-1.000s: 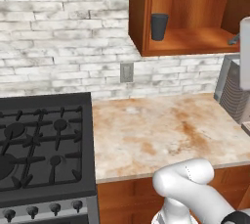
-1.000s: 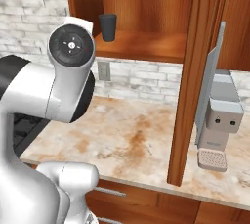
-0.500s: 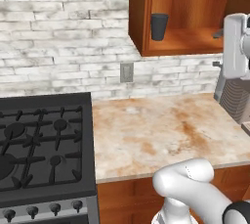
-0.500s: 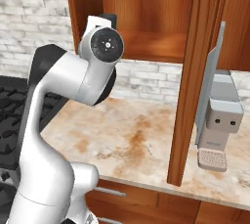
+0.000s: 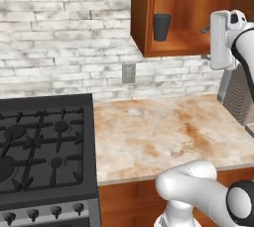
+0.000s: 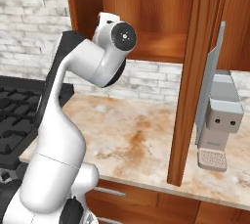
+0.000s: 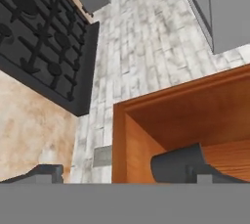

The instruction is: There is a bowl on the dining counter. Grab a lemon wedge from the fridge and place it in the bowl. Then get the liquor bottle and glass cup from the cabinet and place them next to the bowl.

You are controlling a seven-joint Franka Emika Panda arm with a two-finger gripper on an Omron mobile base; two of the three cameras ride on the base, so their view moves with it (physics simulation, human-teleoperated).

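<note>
the glass cup [image 5: 161, 27] stands upright on the shelf of the open wooden cabinet [image 5: 188, 42], at the shelf's left end, in the upper middle of the left base frame. in the hand view the same dark cup [image 7: 178, 164] lies near the bottom, right of centre, inside the cabinet opening. the gripper [image 7: 127, 178] shows as two dark finger tips at the bottom edge of the hand view, spread wide with nothing between them; the right tip [image 7: 215, 175] sits just beside the cup and overlaps its edge in the picture, while the left tip [image 7: 41, 173] is well apart, over the marbled worktop. whether the tip touches the cup cannot be told. in the left base view the white arm [image 5: 225, 40] reaches up at the right edge, level with the shelf. below lie the marbled worktop [image 5: 158, 132] and the black stove [image 5: 39, 146]. a grey coffee machine [image 6: 219, 115] stands at the right in the right base frame.
</note>
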